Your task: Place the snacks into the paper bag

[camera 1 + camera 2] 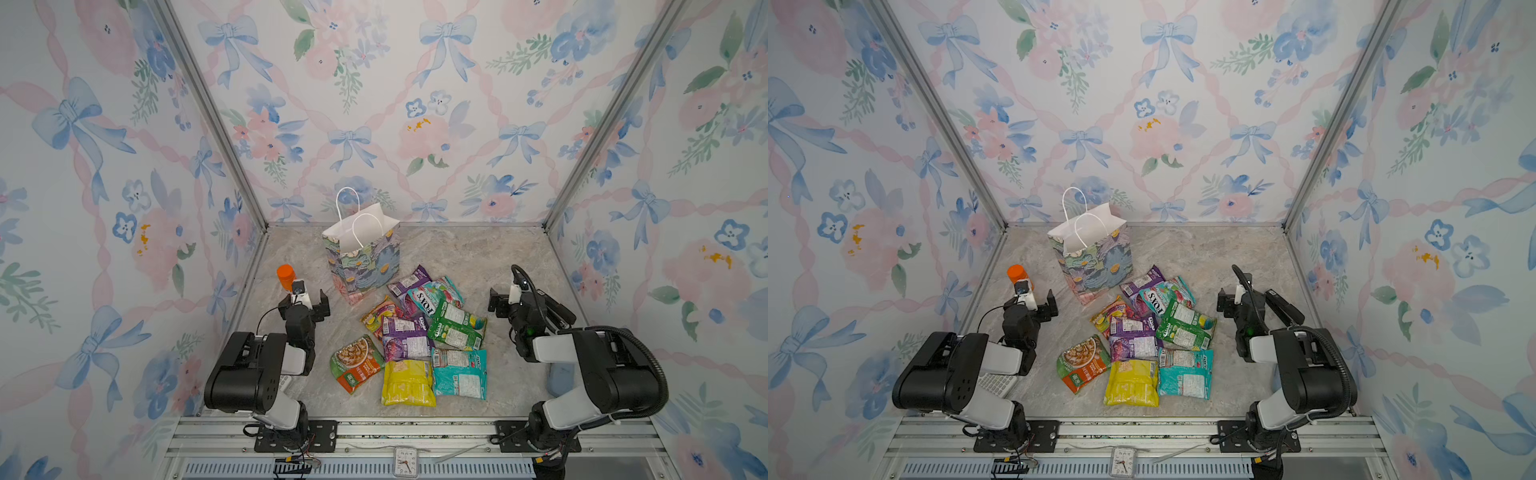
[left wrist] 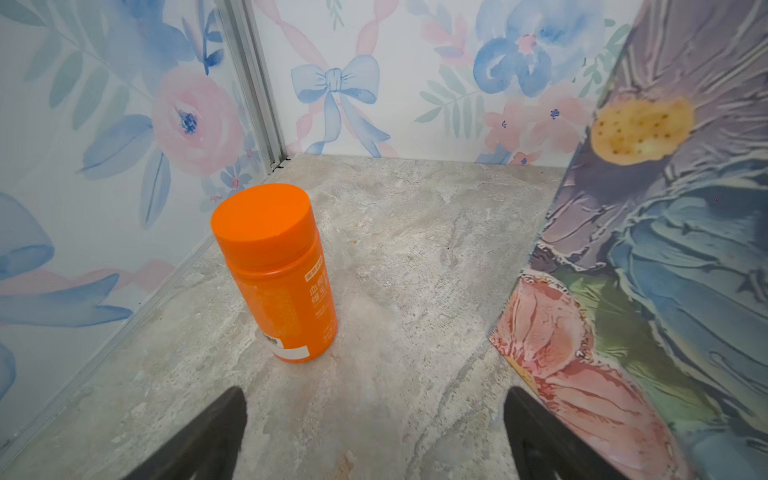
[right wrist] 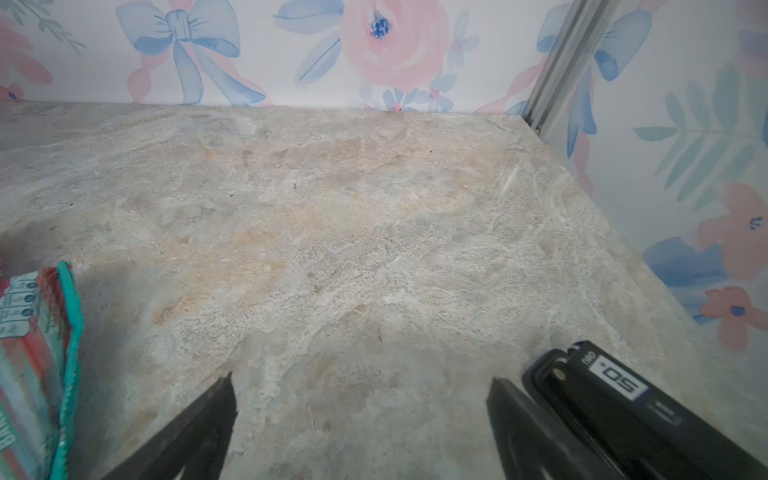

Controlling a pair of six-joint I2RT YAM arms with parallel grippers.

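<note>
Both top views show the paper bag [image 1: 365, 266] upright, mouth open, white inside; the snacks [image 1: 415, 332] lie piled on the table [image 1: 478, 257] beside it, one packet [image 1: 432, 300] reading "FOXS". The left gripper [image 2: 376, 399] and right gripper [image 3: 363, 384] stand spread.

Floral-print paper bag [image 2: 665, 249]: cut off by the left wrist view's edge.
Orange plastic bottle [image 1: 285, 275] [image 1: 1016, 272]: lower part hidden in both top views.
Black plastic stapler [image 3: 615, 399]: cut off in the right wrist view.
</note>
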